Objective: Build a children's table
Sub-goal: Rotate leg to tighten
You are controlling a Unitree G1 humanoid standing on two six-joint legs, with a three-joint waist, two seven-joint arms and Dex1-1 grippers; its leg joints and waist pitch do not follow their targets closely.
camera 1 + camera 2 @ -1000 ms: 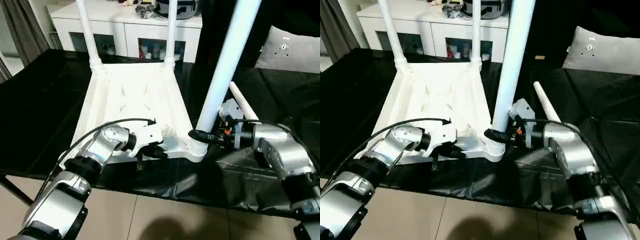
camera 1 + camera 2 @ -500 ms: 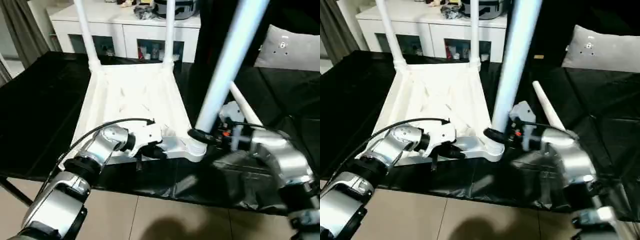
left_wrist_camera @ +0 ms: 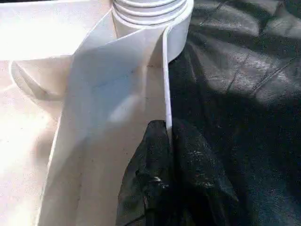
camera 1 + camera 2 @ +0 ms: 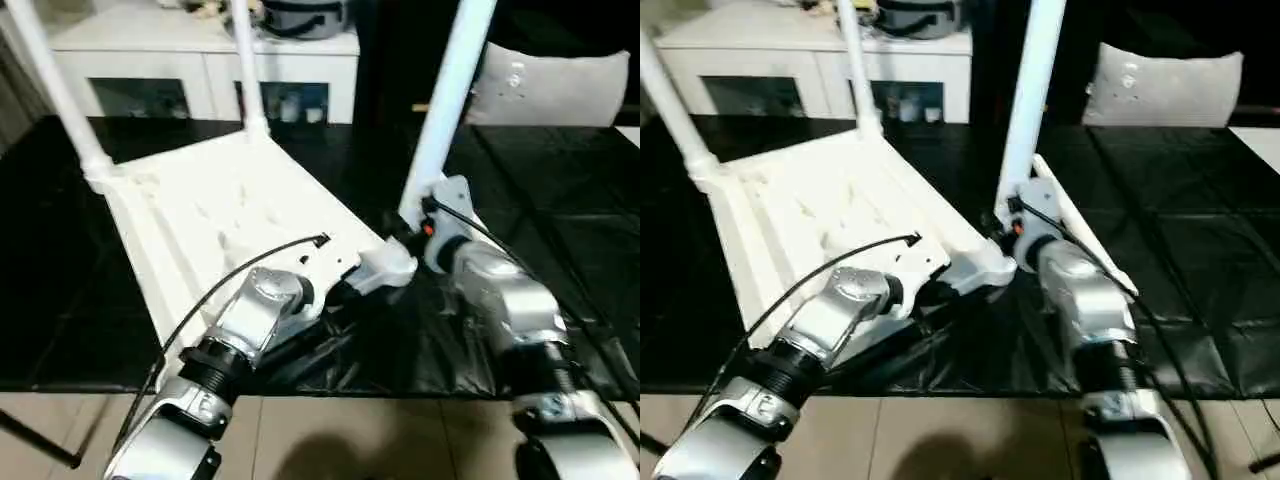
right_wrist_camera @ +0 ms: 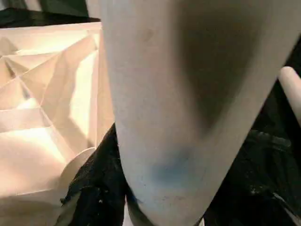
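Observation:
The white table top (image 4: 200, 210) lies underside up on black cloth, its X ribs showing. Two legs (image 4: 55, 90) (image 4: 243, 60) stand in the far corner sockets. A third leg (image 4: 445, 100) rises from the near right socket (image 4: 398, 262), with my right gripper (image 4: 405, 228) shut on it just above the socket. In the right wrist view the black fingers (image 5: 89, 193) hug that leg (image 5: 178, 94). My left gripper (image 4: 335, 292) is shut on the top's thin near rim (image 3: 165, 84) beside the same socket. A loose leg (image 5: 291, 89) lies on the cloth behind the right gripper.
A white cabinet (image 4: 180, 45) stands behind the work surface, and a grey cushion (image 4: 545, 80) rests at the back right. Black cloth (image 4: 560, 200) covers the surface to its front edge, with bare floor (image 4: 350, 440) below my forearms.
The view has swung. The table top has turned on the cloth, its far legs now further left. Both grippers keep their holds, and the held leg stands more upright.

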